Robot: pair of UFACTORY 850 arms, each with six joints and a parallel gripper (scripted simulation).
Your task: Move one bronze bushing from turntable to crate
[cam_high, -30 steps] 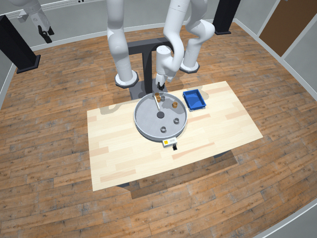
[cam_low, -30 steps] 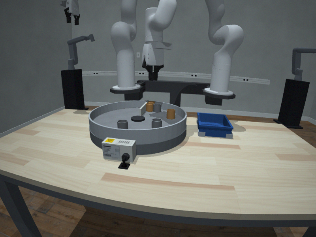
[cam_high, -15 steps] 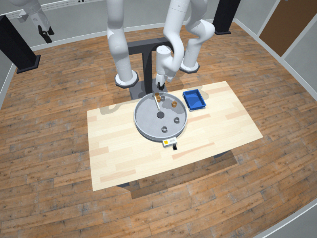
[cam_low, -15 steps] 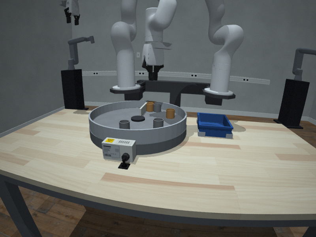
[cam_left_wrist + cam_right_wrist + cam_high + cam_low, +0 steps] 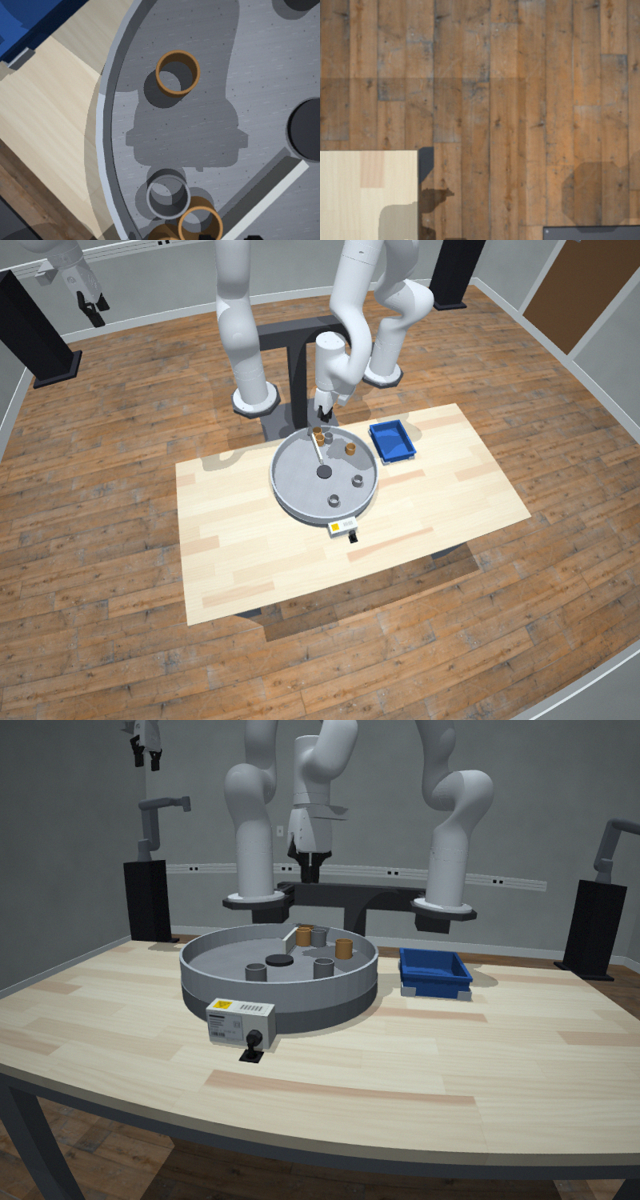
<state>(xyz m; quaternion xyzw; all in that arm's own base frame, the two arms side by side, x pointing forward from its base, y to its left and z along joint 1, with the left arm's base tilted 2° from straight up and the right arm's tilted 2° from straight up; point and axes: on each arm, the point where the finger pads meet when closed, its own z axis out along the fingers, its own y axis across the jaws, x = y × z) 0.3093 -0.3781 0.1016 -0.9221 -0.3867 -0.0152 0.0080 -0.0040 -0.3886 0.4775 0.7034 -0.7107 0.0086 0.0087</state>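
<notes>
The lone bronze bushing [image 5: 350, 449] [image 5: 343, 950] [image 5: 178, 57] stands upright on the turntable [image 5: 294, 478] [image 5: 278, 996] [image 5: 264, 80], inside the rim on the side towards the crate [image 5: 394, 440] [image 5: 435, 986] [image 5: 40, 18]. Two more bronze ones are bunched with a grey bushing [image 5: 328, 436] [image 5: 318, 938] [image 5: 168, 209] by the turntable's rim, near the bar [image 5: 318, 449] [image 5: 290, 941] [image 5: 266, 200]. The exterior view mostly hides the rearmost bronze one; the top view shows both.

Two other grey bushings stand on the turntable's opposite half, both plain in the top and exterior views; the left wrist view catches only part of one at its edge.

The crate sits level beside the turntable, apart from it, within its corner guides [image 5: 386, 462] [image 5: 408, 991] [image 5: 22, 58] as far as these show. The top view shows no bushing in it; the left wrist view reaches only one corner.

The left gripper [image 5: 324, 418] [image 5: 310, 878] [image 5: 230, 238] hangs above the turntable's bunched-bushing side, fingers nearly together with a slim gap, holding nothing. The right gripper [image 5: 101, 315] [image 5: 147, 765] is wide open and empty, well apart from the turntable. Its own wrist view shows floor and a table corner, but neither turntable nor fingers.
</notes>
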